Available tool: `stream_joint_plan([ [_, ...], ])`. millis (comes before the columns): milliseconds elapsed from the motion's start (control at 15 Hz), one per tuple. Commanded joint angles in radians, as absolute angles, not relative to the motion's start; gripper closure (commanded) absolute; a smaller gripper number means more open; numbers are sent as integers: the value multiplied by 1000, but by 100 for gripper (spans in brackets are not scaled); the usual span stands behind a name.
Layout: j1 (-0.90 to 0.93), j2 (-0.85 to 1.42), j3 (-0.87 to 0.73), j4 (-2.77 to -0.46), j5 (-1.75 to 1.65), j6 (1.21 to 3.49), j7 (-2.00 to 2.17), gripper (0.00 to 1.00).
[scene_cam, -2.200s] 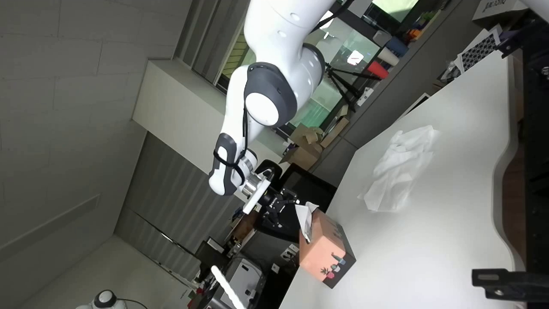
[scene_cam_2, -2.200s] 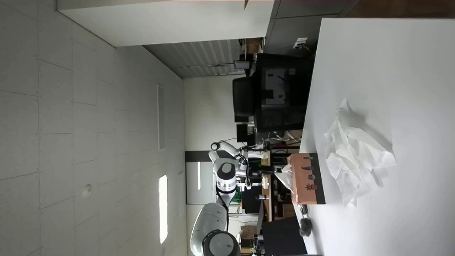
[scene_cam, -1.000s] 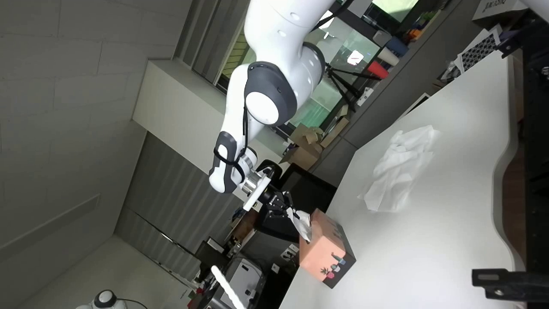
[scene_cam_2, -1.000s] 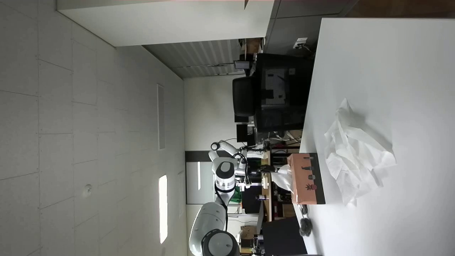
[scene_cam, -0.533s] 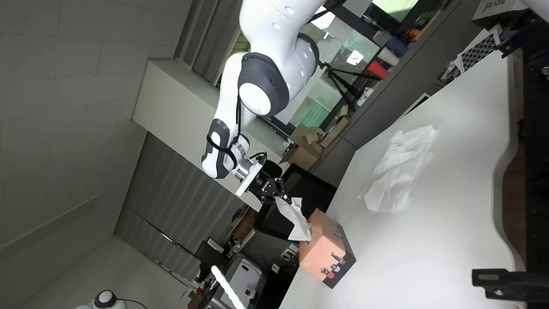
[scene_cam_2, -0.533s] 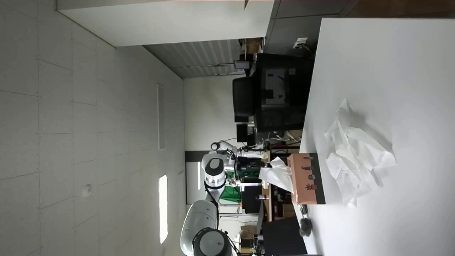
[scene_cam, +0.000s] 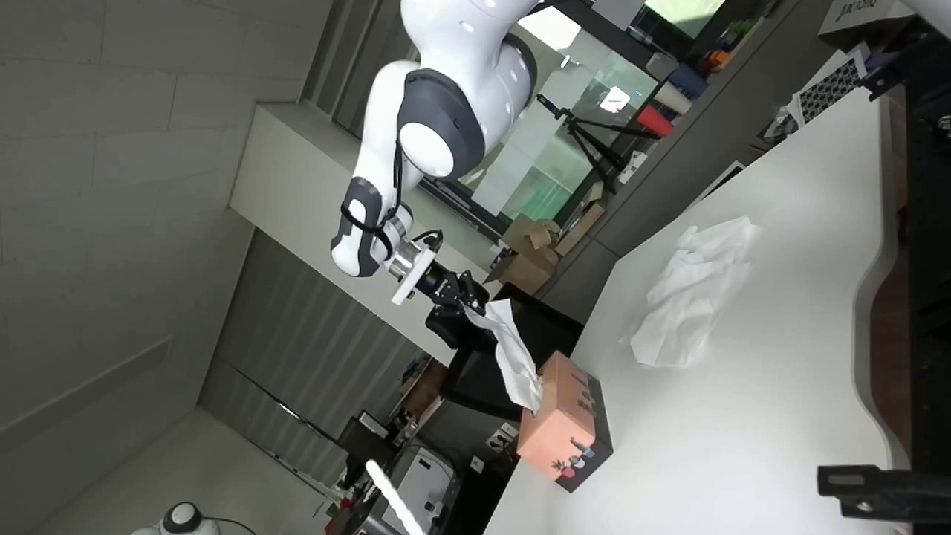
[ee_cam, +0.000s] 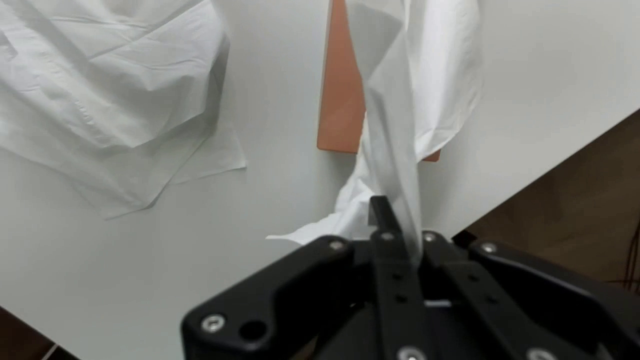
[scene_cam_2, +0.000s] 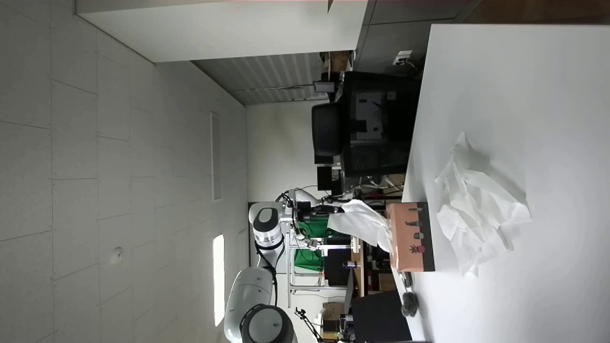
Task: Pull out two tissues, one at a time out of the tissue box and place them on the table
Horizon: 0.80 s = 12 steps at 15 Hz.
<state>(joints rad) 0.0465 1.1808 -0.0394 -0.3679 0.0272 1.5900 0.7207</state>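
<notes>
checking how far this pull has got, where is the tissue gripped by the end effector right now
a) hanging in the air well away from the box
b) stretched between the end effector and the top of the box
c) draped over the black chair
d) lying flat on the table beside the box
B, as both exterior views show the gripped tissue running from the end effector to the top of the box.

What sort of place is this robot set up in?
Probably a robotics lab or office: there's a robot arm at a white table, plus a tripod and a black chair.
</notes>
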Motion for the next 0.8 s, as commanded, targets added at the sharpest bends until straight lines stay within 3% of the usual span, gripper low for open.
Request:
stream_joint_plan([
  [0, 19, 1141, -71, -368, 3, 1546, 749, 100],
  [733, -101, 1113, -144, -415, -42, 1307, 750, 100],
])
